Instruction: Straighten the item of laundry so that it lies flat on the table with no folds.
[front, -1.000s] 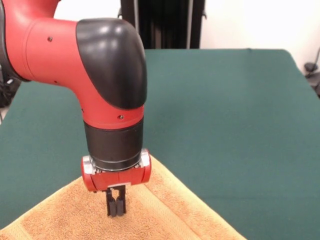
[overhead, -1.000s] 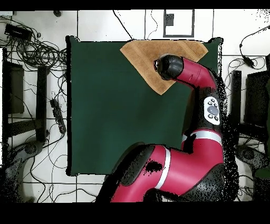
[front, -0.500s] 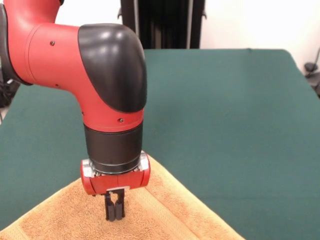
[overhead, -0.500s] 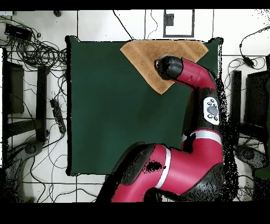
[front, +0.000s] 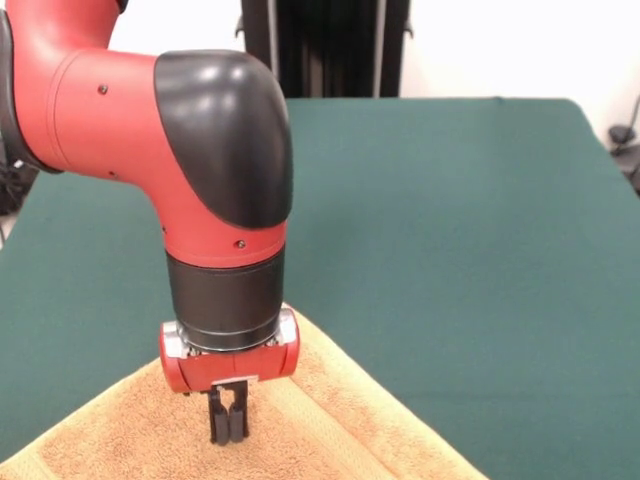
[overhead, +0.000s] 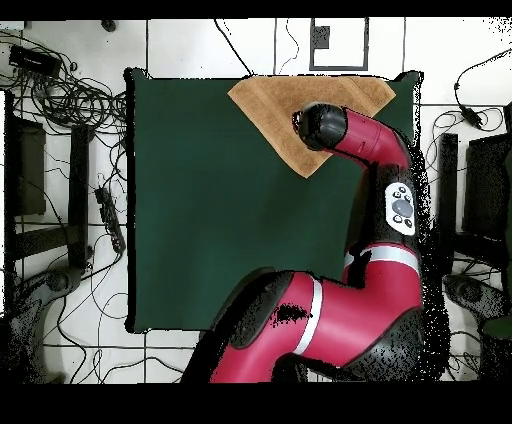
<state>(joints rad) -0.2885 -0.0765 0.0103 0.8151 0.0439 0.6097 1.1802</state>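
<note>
1. Bench (front: 450, 250): covered in plain dark green cloth, mostly bare; seen whole from overhead (overhead: 200, 220).
2. Arm (front: 150, 130): red and black, reached down from above over the towel; from overhead (overhead: 350, 135) stretched across to the bench's far edge.
3. Towel (front: 340, 420): orange-tan terry, lay at the near edge in the front view, turned cornerwise, one corner pointing into the bench. From overhead (overhead: 270, 105) sat against the top edge, part hidden under the arm, its tip pointing down. Paler band ran beside its right edge in the front view. Looked mostly flat there, no plain fold visible; lower part cut off by the frame, so unconfirmed.
4. Claw (front: 228, 425): fingers pressed together, pointing straight down, tips at or just above the cloth near the corner. Nothing seen pinched between them.
5. Progress, judged: probably late; spread largely done, remaining work likely smoothing any hidden crease and lifting clear.
</note>
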